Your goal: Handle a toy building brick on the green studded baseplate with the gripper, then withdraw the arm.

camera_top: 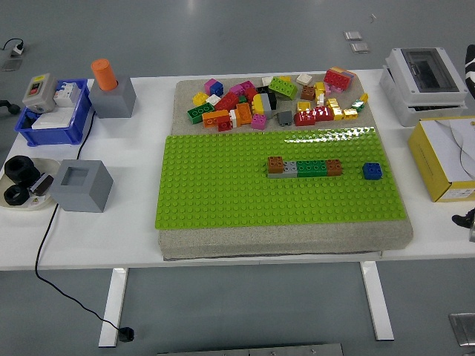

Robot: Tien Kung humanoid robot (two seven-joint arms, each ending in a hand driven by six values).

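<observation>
White worktop (133,222), green baseplate (223,185); blue brick (372,170) alone at three o'clock, nearest right arm (466,219) at edge, fingers just in view, partly open.

The green studded baseplate (223,185) is shiny plastic, catching glare along its far edge. It lies on a rough, matt grey slab (297,236), perhaps foam or stone. The loose bricks (274,100) look like glossy plastic. The white surface (89,237) is smooth and matt. The yellow box (438,159) looks like cardboard.
</observation>
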